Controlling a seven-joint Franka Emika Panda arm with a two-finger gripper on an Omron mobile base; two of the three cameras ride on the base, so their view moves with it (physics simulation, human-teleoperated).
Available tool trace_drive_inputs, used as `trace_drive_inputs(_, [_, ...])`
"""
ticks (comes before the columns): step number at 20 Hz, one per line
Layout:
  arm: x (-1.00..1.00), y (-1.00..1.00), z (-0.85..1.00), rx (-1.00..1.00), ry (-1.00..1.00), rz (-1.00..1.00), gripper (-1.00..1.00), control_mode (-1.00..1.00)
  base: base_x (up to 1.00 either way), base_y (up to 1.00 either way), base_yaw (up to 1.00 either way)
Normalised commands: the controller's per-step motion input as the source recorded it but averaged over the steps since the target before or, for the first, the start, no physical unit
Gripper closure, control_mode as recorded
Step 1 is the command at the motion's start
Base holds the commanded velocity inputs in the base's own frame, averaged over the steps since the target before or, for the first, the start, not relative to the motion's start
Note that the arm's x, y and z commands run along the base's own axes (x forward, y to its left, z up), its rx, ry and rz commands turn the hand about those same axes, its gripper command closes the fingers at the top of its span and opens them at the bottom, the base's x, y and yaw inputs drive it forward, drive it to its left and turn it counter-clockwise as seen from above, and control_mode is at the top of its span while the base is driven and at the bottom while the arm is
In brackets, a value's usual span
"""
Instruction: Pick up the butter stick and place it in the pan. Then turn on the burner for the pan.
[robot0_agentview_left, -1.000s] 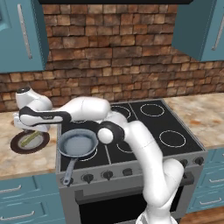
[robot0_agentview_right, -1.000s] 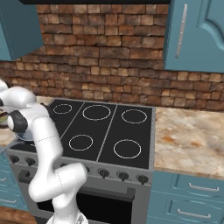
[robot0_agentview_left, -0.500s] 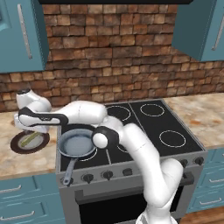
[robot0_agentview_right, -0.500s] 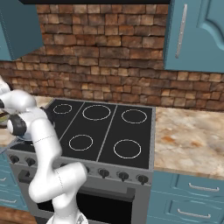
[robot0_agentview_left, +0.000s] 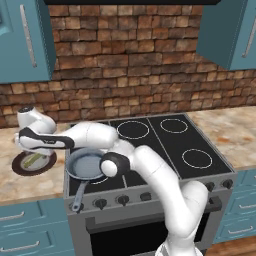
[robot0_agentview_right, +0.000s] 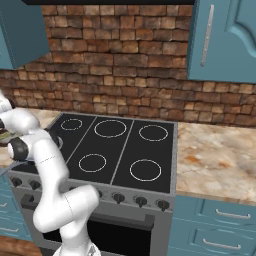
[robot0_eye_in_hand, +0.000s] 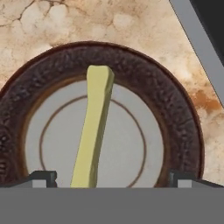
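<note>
We see the tool (robot0_eye_in_hand: 109, 178) spread apart above the butter stick (robot0_eye_in_hand: 93, 130), which lies on the plate (robot0_eye_in_hand: 175, 113) near the bench's (robot0_eye_in_hand: 144, 26) stove-side edge; fingertips cut off.

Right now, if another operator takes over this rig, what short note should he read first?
Gripper: open, empty, poised over the plate on the counter left of the stove.
Butter stick: lying on the plate between the fingertips, not gripped.
Pan: empty, on the front left burner.
Under way: approach to the butter.
Left: grasp the stick, put it in the pan, turn on that burner.
</note>
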Motion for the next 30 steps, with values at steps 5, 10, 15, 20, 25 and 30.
trace_drive_inputs(5, [0.08, 0.19, -0.05, 0.0, 0.0, 0.0, -1.0, -1.0, 0.0, 0.0, 0.0])
trace_drive_inputs(10, [0.08, 0.13, -0.04, 0.0, 0.0, 0.0, -1.0, -1.0, 0.0, 0.0, 0.0])
trace_drive_inputs(15, [0.05, 0.06, -0.04, 0.0, 0.01, 0.0, -1.0, -1.0, 0.0, 0.0, 0.0])
trace_drive_inputs(20, [0.0, 0.01, -0.02, 0.0, 0.03, 0.0, -1.0, -1.0, 0.0, 0.0, 0.0])
trace_drive_inputs(25, [0.0, 0.04, -0.1, 0.0, 0.04, 0.0, -1.0, -1.0, 0.0, 0.0, 0.0])
trace_drive_inputs(30, [0.0, 0.08, -0.18, 0.0, 0.03, 0.0, -1.0, -1.0, 0.0, 0.0, 0.0])
